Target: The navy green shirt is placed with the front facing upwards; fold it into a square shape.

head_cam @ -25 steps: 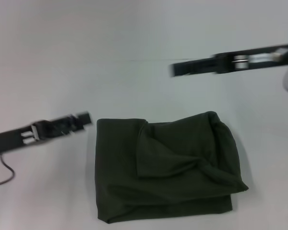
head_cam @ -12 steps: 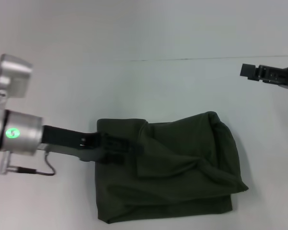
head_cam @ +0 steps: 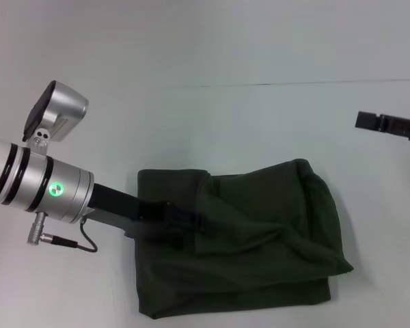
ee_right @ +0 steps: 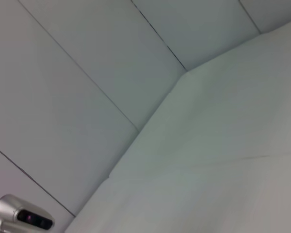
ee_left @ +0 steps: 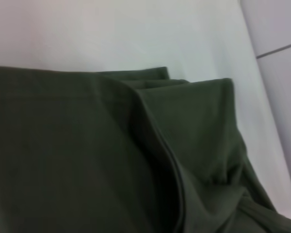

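A plain white table (head_cam: 212, 116) is filling nearly the whole head view, with a thin dark seam running across it in the upper part of the frame. The navy green shirt (head_cam: 260, 239) is lying directly on it in the lower centre, folded into a rough, rumpled rectangle, with its top layer bunching up toward the right edge.

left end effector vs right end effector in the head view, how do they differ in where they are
The left end effector reaches over the folded navy green shirt, its tip just above the cloth; the right end effector is off the shirt, over the bare table at the right edge. Much of the left arm shows, only the right one's tip. Both are dark.
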`<state>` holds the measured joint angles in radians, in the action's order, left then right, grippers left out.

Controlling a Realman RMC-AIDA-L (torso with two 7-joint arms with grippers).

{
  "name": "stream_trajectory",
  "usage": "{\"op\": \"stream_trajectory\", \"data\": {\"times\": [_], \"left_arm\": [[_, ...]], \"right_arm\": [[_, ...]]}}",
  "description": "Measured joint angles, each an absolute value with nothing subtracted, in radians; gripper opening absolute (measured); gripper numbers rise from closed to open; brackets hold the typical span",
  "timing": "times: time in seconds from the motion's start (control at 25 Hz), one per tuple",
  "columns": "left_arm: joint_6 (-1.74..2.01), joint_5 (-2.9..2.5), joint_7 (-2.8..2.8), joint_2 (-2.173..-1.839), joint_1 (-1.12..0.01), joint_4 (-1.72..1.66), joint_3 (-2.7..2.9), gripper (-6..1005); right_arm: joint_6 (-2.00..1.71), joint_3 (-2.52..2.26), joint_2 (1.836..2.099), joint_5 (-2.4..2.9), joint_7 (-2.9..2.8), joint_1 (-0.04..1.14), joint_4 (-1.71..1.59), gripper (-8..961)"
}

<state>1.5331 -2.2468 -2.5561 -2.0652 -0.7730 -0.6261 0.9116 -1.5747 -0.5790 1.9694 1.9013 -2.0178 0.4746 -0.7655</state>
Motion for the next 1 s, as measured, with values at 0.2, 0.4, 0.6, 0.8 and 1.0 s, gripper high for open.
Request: {"op": "stream_trajectory", "data": {"times": [0.2,0.4,0.6,0.8,1.0], "left_arm": [[1.53,-2.254,-2.561,-2.069,-0.781,-0.622,0.916,886],[1.526,-2.255,-2.561,-2.073,-0.786,-0.62,0.916,884],[1.522,-2.252,-2.562,-2.084,-0.79,-0.62,0.917,879],[1.513,-2.255,-2.562,-2.095,-0.801,-0.616,0.917,874],[1.499,-2.253,-2.569,-2.099,-0.808,-0.616,0.914,869]], "right_arm": [[-1.65,-0.585,1.97,1.984,-1.934,0.483,-0.765,931],[-1.746,-0.587,1.978,2.113,-1.674,0.471,-0.765,930],[-1.765,-0.561,1.978,2.135,-1.54,0.428,-0.772,930],[-1.768,-0.554,1.976,2.138,-1.534,0.417,-0.767,929],[-1.77,-0.554,1.977,2.14,-1.533,0.409,-0.768,929]]}}
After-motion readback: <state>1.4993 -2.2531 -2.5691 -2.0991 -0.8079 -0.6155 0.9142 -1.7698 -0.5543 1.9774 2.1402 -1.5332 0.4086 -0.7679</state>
